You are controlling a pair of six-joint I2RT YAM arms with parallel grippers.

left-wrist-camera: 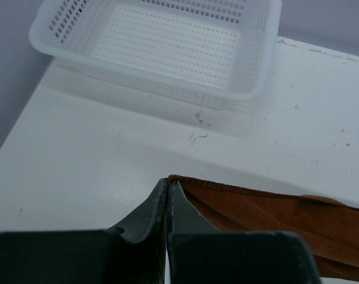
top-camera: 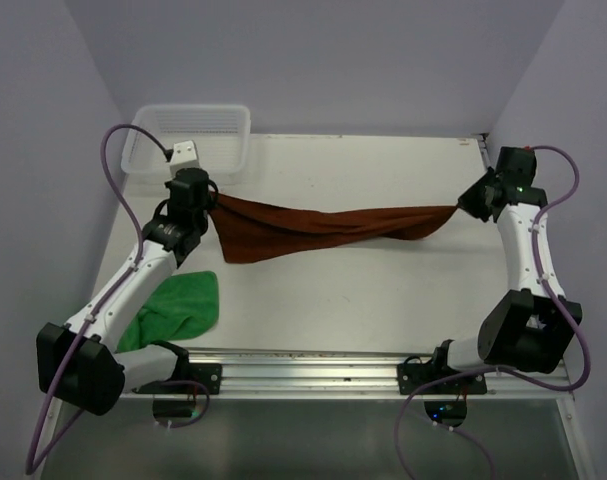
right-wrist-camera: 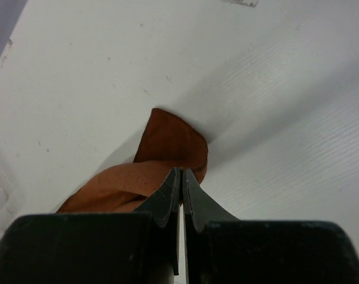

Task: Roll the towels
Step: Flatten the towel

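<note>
The rust-brown towel is stretched between the two arms, running left to right across the middle of the table; it is twisted along its length, wide and folded at the left end, narrowing to a tight point at the right; it dips a little in the middle, and from above I cannot tell whether that dip touches the surface. The left gripper has the left end; on the left wrist camera its jaws are pressed together, and the hemmed edge of the cloth comes out right at the tips and trails off to the right; closed on the towel, then. Over to the right gripper; it is clamped on the other end, and the right wrist camera shows the jaws pinched tight with a flap of brown cloth curling up just past the tips and the rest bunching away to the left. The green towel lies crumpled on the near left of the table, beside the left arm, which covers part of it; it sits close to the brown one without touching it. The white mesh basket stands at the far left corner, just behind the left gripper.
</note>
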